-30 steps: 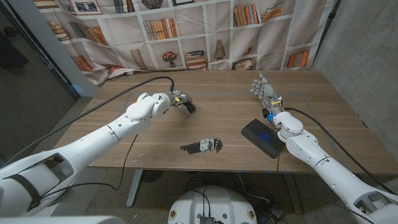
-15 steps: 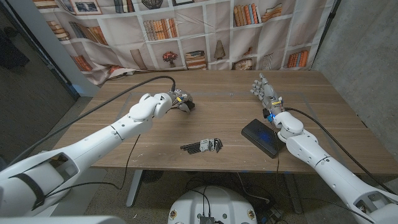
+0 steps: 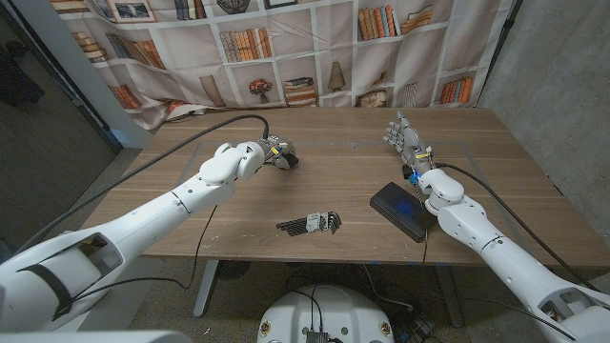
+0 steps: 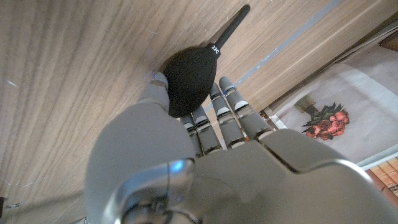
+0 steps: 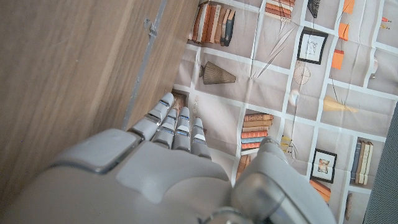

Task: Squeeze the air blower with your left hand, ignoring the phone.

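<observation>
The left robot hand (image 3: 274,155) was at the far left part of the wooden surface (image 3: 334,186), its fingers (image 4: 227,109) closing around the bulb of the black air blower (image 4: 191,79). In the left wrist view the thumb lay against one side of the bulb and the other fingers against the opposite side, while the blower's slim nozzle pointed away from the palm, along the wood grain. The blower's bulb lay against the surface. In the head view the blower (image 3: 286,161) appeared as a small dark shape at the fingertips.

The right robot hand (image 3: 408,143) stood at the far right part of the surface, fingers spread and extended, holding nothing; the right wrist view showed its fingers (image 5: 175,127) straight beside the wood. A black phone (image 3: 399,211) lay flat just beside the right wrist, on the near side. A set of dark hex keys (image 3: 311,224) lay near the front edge, between the two arms and well apart from the blower. A bookshelf-printed backdrop (image 3: 286,48) hung behind the surface.
</observation>
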